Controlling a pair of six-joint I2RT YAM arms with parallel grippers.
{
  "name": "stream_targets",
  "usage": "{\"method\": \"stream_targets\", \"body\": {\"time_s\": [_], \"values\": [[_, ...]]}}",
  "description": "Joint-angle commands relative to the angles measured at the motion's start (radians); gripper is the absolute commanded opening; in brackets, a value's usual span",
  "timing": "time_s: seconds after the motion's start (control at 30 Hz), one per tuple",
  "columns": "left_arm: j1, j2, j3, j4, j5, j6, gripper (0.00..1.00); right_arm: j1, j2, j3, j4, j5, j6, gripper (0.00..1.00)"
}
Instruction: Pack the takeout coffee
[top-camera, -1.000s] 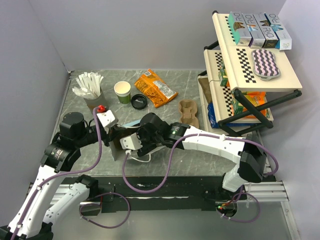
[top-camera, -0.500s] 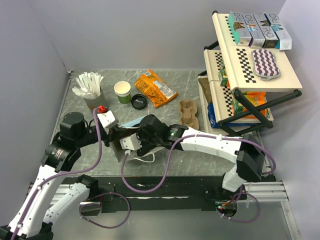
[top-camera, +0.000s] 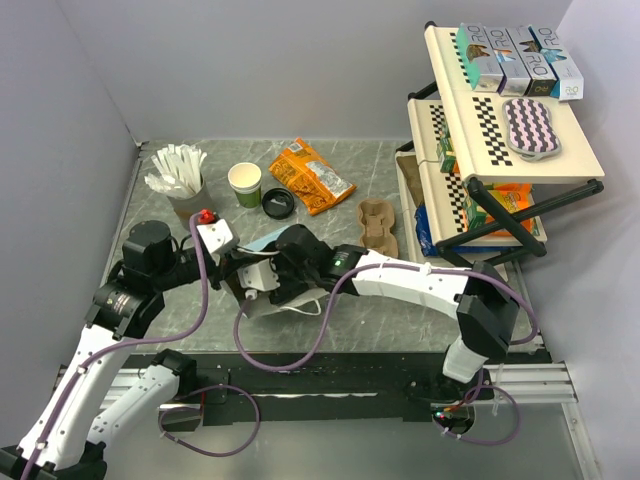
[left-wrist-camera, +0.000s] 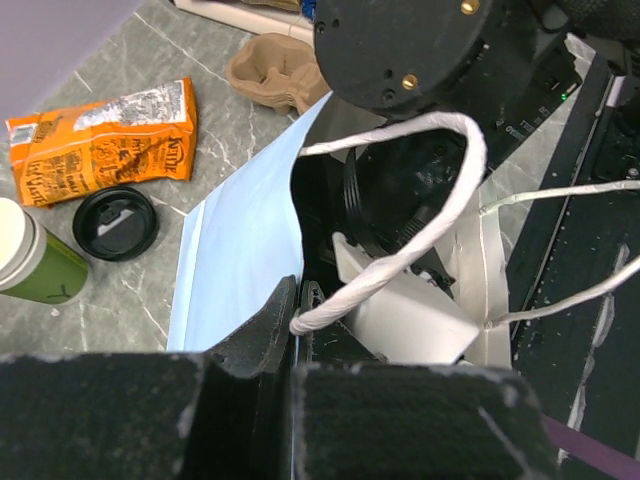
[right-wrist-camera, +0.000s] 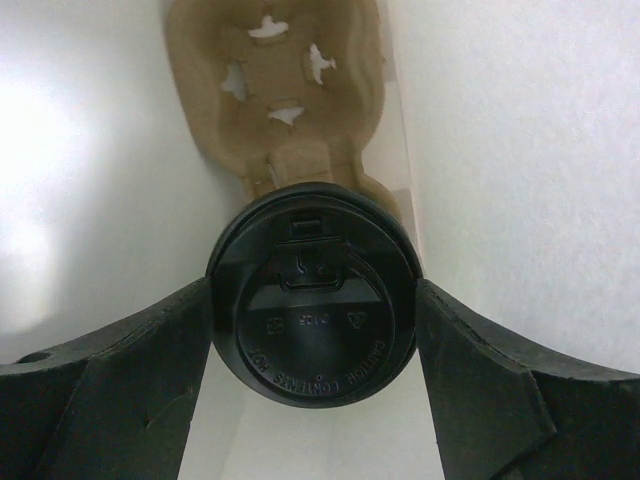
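Note:
The takeout coffee (right-wrist-camera: 312, 330) shows only its round black lid in the right wrist view. My right gripper (right-wrist-camera: 313, 295) is shut on it, a finger touching each side of the lid. It holds the cup inside a white paper bag (right-wrist-camera: 520, 150), above a brown cup carrier (right-wrist-camera: 275, 110) lying in the bag. In the top view my right gripper (top-camera: 264, 284) reaches into the bag (top-camera: 262, 243) from the right. My left gripper (left-wrist-camera: 295, 312) is shut on the bag's pale blue edge (left-wrist-camera: 245, 230), beside a white handle (left-wrist-camera: 440, 200). In the top view my left gripper (top-camera: 232, 268) is at the bag's left side.
A lidless white-and-green cup (top-camera: 245, 183), a loose black lid (top-camera: 277, 203), an orange snack bag (top-camera: 310, 175) and a grey cup of white sticks (top-camera: 180, 182) stand behind the bag. Another brown carrier (top-camera: 378, 225) lies right of it. A tiered rack (top-camera: 500, 150) fills the right.
My right arm has moved left and gone deeper into the bag with the coffee. The bag has shifted and its mouth has spread. My left gripper keeps its hold.

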Motion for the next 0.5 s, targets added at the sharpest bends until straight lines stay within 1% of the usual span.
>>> {"method": "stream_targets", "body": {"time_s": [0.0,0.2,0.47], "values": [[-0.006,-0.007,-0.006,0.010,0.068,0.003,0.01,-0.055,0.025,0.047,0.046,0.050,0.067,0.00],[-0.006,0.000,-0.006,-0.001,0.053,0.018,0.01,-0.084,0.025,0.026,0.097,0.004,0.081,0.00],[-0.006,0.030,0.009,-0.004,0.031,0.017,0.01,-0.096,0.017,0.003,0.163,-0.013,0.095,0.00]]}}
